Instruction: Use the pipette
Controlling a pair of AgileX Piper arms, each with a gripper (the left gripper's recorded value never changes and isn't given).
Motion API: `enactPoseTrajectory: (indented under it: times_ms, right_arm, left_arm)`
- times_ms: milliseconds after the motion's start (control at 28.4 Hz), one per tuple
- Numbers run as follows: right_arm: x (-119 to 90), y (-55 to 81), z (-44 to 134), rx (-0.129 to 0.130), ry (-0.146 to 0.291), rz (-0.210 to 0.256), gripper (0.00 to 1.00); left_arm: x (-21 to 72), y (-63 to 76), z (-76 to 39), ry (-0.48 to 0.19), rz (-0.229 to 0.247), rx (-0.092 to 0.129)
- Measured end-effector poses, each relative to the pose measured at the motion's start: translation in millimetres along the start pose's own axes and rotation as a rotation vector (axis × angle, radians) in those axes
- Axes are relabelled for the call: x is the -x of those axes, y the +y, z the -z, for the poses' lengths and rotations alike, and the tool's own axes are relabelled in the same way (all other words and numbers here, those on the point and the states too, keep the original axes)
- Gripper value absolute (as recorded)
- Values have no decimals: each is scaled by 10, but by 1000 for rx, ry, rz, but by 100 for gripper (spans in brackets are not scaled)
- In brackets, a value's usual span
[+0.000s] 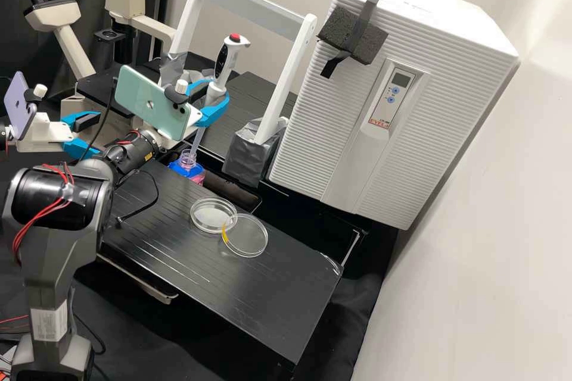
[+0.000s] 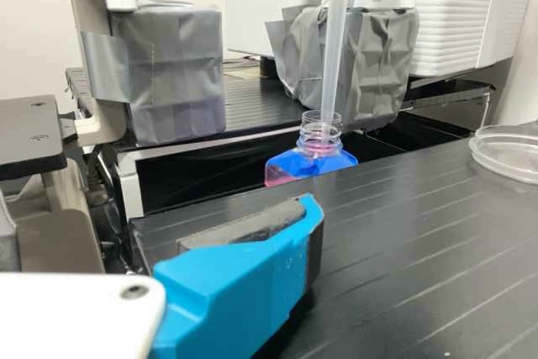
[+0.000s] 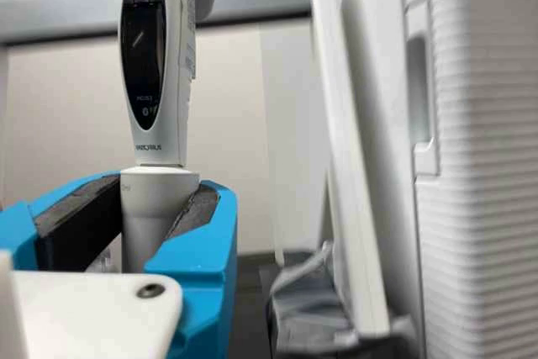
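Note:
My right gripper (image 1: 213, 101) (image 3: 155, 208) is shut on the lower barrel of a white pipette controller (image 1: 225, 59) (image 3: 160, 56) with a red top button, held upright. Its clear pipette tube (image 1: 196, 140) (image 2: 334, 39) hangs down into the neck of an open bottle (image 1: 190, 168) (image 2: 315, 153) of pink liquid at the back edge of the black platform (image 1: 238, 286). My left gripper (image 1: 88, 131) stands open to the left of the bottle, low over the platform, holding nothing; one blue finger (image 2: 252, 275) shows. A clear petri dish (image 1: 213, 214) (image 2: 508, 150) and its lid (image 1: 245, 235) lie side by side mid-platform.
A large white ribbed appliance (image 1: 393, 89) stands at the right. A white frame with tape-wrapped feet (image 1: 253, 152) (image 2: 168, 73) rises behind the bottle. A microscope (image 1: 89, 18) is at the back left. Bare platform lies in front of the dishes.

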Motion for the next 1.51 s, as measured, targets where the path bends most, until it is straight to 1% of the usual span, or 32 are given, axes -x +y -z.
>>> enactPoseTrajectory:
  times_ms: [141, 176, 282, 317, 423, 458, 528, 599, 634, 669, 704, 740, 775, 881, 916, 986, 1057, 1092, 1127, 1198, 1303, 1374, 1515]
  right_arm:
    - [27, 174, 113, -30, 31, -37, 0]
    - [30, 199, 127, -32, 36, -42, 0]
    - [62, 343, 215, -58, 60, -73, 0]
    - [73, 377, 232, -62, 67, -80, 0]
    - [128, 506, 259, -61, 90, -96, 0]
    - [166, 575, 263, -61, 95, -99, 0]
    - [230, 652, 261, -58, 103, -94, 0]
    - [291, 740, 258, -60, 107, -96, 0]
    - [347, 802, 245, -52, 108, -95, 0]
    - [389, 843, 232, -50, 107, -97, 0]
    - [428, 869, 215, -42, 105, -98, 0]
    - [485, 917, 204, -23, 102, -107, 0]
    - [527, 944, 188, -10, 98, -111, 0]
    - [635, 998, 128, 32, 79, -124, 0]
    - [687, 1023, 93, 54, 64, -140, 0]
    - [747, 1056, 52, 71, 41, -161, 0]
    - [787, 1079, 9, 78, 15, -174, 0]
    - [818, 1099, -26, 88, -6, -187, 0]
    - [841, 1116, -40, 87, -14, -193, 0]
    - [892, 1150, -78, 94, -33, -211, 0]
    - [938, 1195, -78, 91, -33, -226, 0]
    - [959, 1204, -83, 95, -31, -227, 0]
    - [959, 1189, -79, 89, -33, -220, 0]
  left_arm:
    - [0, -1, -5, -2, 0, 0]
    - [0, -1, -5, -2, 0, 0]
    - [-1, -3, -11, -4, 1, 0]
    - [-1, -3, -11, -4, 1, 0]
    - [-2, -6, -23, -8, 2, -1]
    - [-2, -8, -29, -10, 3, -1]
    - [-3, -12, -46, -15, 4, -1]
    - [-3, -15, -55, -19, 5, -3]
    - [-3, -16, -59, -22, 6, -4]
    - [-3, -19, -68, -28, 8, -8]
    - [-4, -22, -78, -34, 10, -12]
    - [-4, -23, -80, -35, 11, -12]
    - [-4, -23, -81, -36, 11, -13]
    - [-17, -18, -97, -43, 9, -15]
    - [-24, -16, -97, -43, 8, -15]
    - [-24, -16, -97, -43, 8, -15]
    - [-24, -16, -97, -43, 8, -15]
    - [-24, -17, -98, -44, 9, -16]
    - [-24, -17, -98, -44, 9, -16]
    - [-24, -17, -98, -44, 9, -16]
    - [-26, -16, -103, -46, 8, -16]
    - [-26, -17, -105, -48, 9, -18]
    - [-25, -18, -109, -52, 11, -22]
